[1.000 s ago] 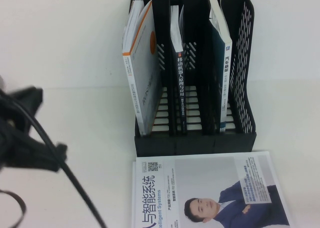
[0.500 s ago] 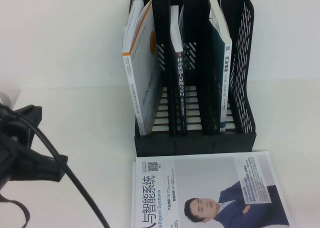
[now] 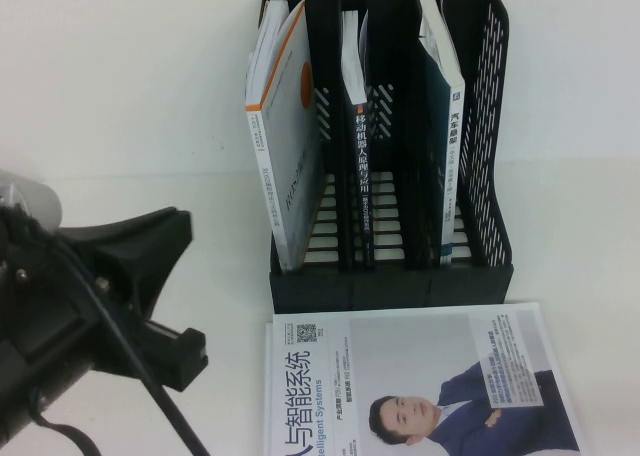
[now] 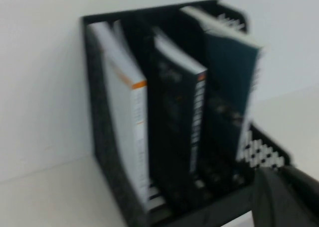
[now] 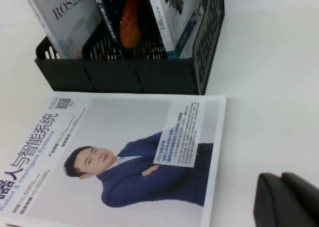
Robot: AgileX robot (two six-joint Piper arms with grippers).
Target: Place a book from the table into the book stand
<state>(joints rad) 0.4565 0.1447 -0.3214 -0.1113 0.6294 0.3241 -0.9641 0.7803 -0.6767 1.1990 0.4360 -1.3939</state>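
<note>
The book with the dark teal cover (image 3: 452, 146) stands upright in the right slot of the black book stand (image 3: 490, 266). It also shows in the left wrist view (image 4: 232, 67) and in the right wrist view (image 5: 174, 8). My left gripper (image 3: 185, 291) is shut and empty, high over the white table (image 3: 150, 96), left of the stand. One of its fingers (image 4: 284, 197) shows in the left wrist view. My right gripper (image 5: 271, 179) is shut and empty, over bare table to the right of the lying book; it is out of the high view.
A book showing a suited man (image 3: 420, 376) lies flat on the table right in front of the stand. A white-and-orange book (image 3: 285, 126) leans in the left slot. A black-spined book (image 3: 360, 156) stands in the middle slot.
My left arm has swung right, from the left edge toward the stand, and its shut jaws now show fully. The books and the stand have not moved.
</note>
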